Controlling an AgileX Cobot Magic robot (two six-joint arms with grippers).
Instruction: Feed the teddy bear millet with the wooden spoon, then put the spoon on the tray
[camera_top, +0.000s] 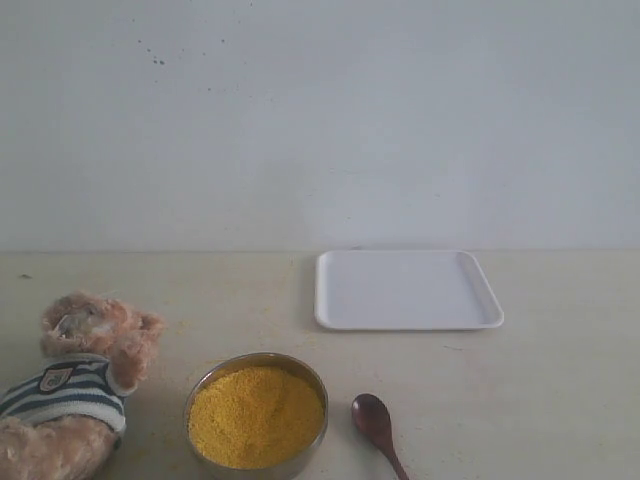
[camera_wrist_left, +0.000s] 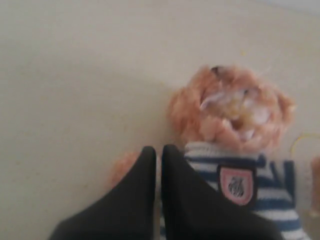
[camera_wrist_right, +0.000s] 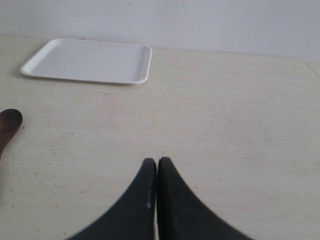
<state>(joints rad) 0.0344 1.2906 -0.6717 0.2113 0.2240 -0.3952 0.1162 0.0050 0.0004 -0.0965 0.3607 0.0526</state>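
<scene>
teddy bear (camera_top: 75, 385): one
metal bowl (camera_top: 258, 357): one
millet (camera_top: 256, 415): one heap, in the bowl
wooden spoon (camera_top: 374, 420): one
tray (camera_top: 405, 290): one
surface (camera_top: 520, 400): one
grippers: two, left gripper (camera_wrist_left: 159, 150) and right gripper (camera_wrist_right: 157, 161)
fingers (camera_wrist_left: 140, 195): two on each gripper, four in all

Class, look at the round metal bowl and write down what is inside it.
Bright-yellow millet fills the metal bowl nearly to its rim. The grains hide the bowl's bottom.
</scene>
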